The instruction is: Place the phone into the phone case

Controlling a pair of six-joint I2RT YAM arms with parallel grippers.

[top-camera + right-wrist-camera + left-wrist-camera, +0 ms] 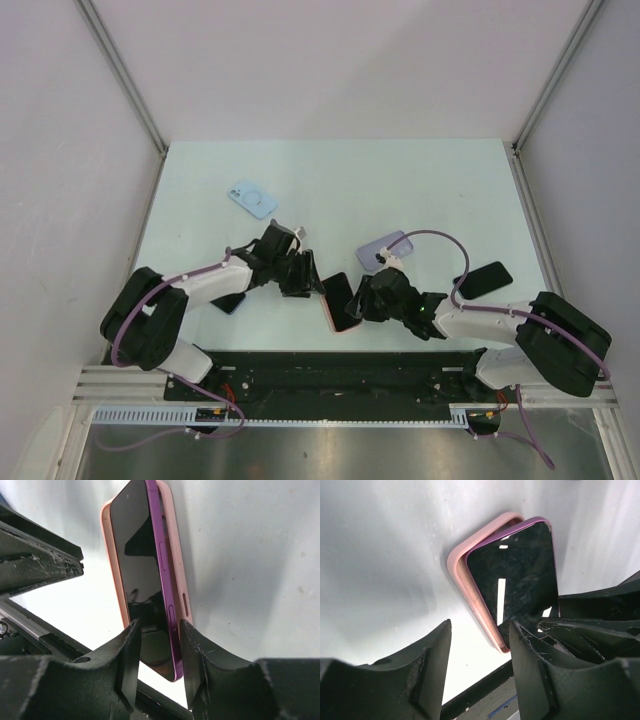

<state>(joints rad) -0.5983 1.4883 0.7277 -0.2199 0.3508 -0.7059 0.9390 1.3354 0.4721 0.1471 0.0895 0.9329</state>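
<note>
Right wrist: the right gripper (159, 630) stands parted astride the near end of the phone (142, 565), which lies tilted ahead in the pink case (175, 555), one long edge raised. The left gripper (480, 630) gapes too, both just ahead.

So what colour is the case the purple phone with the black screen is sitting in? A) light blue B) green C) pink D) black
C: a pink round-cornered phone case rims the purple-edged phone, one long side of which sticks up out of it.
</note>
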